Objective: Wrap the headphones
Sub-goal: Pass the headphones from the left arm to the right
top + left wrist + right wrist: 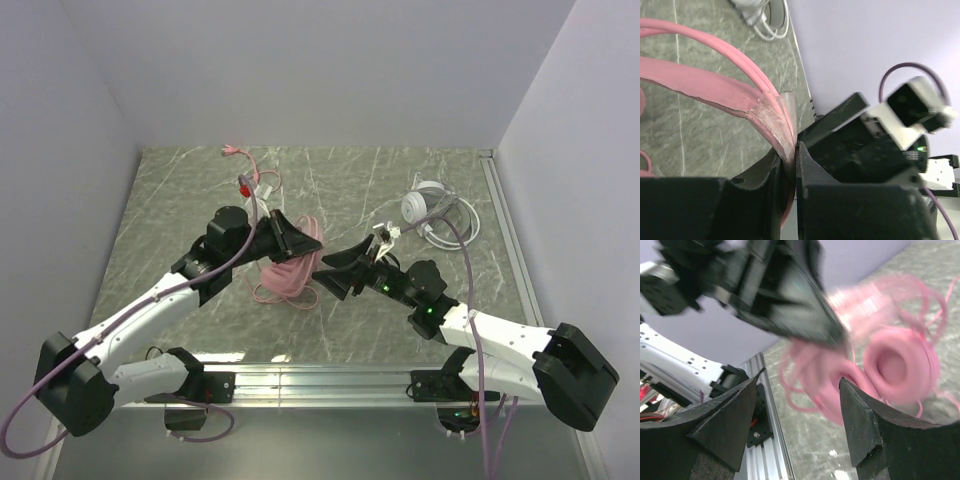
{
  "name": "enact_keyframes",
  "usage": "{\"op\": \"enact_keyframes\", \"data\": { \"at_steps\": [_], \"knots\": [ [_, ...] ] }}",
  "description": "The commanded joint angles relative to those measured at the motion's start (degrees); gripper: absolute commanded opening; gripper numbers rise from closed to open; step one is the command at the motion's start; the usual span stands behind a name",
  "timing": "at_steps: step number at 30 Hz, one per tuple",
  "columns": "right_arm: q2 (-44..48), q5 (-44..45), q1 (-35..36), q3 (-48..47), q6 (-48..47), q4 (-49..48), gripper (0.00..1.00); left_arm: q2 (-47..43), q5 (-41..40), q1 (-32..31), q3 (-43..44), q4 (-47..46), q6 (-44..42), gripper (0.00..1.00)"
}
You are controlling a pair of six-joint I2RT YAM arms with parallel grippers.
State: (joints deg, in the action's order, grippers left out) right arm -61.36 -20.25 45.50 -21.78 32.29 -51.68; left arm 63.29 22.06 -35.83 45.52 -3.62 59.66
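The pink headphones (285, 265) hang mid-table with their long pink cord (262, 187) trailing toward the back. My left gripper (303, 238) is shut on the pink headband (715, 90), pinched between the jaws in the left wrist view. My right gripper (325, 272) is open and empty just right of the headset; its wrist view shows a pink ear cup (900, 365) and blurred cord loops beyond the fingertips (852, 390). The white-grey headphones (428, 207) lie at the back right with their thin cord (470, 222) looped beside them; they also show in the left wrist view (762, 15).
Grey walls enclose the table on three sides. An aluminium rail (320, 380) runs along the near edge by the arm bases. A metal strip (505, 230) borders the right side.
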Motion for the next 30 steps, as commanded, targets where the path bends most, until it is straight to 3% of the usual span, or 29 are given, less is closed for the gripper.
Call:
{"op": "enact_keyframes", "data": {
  "at_steps": [1,12,23,30],
  "knots": [
    [1.2,1.9,-0.1,1.3,-0.9,0.7,0.74,-5.1,-3.2,-0.6,5.8,-0.4,-3.5,0.0],
    [-2.6,1.4,-0.1,0.3,-0.2,-2.3,0.74,-7.0,-0.5,-0.2,5.5,-2.2,-2.5,0.0],
    [-5.5,-5.8,0.9,-2.0,0.3,-11.2,0.73,-2.7,5.4,0.0,3.2,-10.4,2.6,0.0],
    [-6.7,-6.5,1.8,-4.6,-0.8,-10.3,0.72,-0.8,6.4,0.2,3.0,-11.8,3.2,0.0]
  ]
}}
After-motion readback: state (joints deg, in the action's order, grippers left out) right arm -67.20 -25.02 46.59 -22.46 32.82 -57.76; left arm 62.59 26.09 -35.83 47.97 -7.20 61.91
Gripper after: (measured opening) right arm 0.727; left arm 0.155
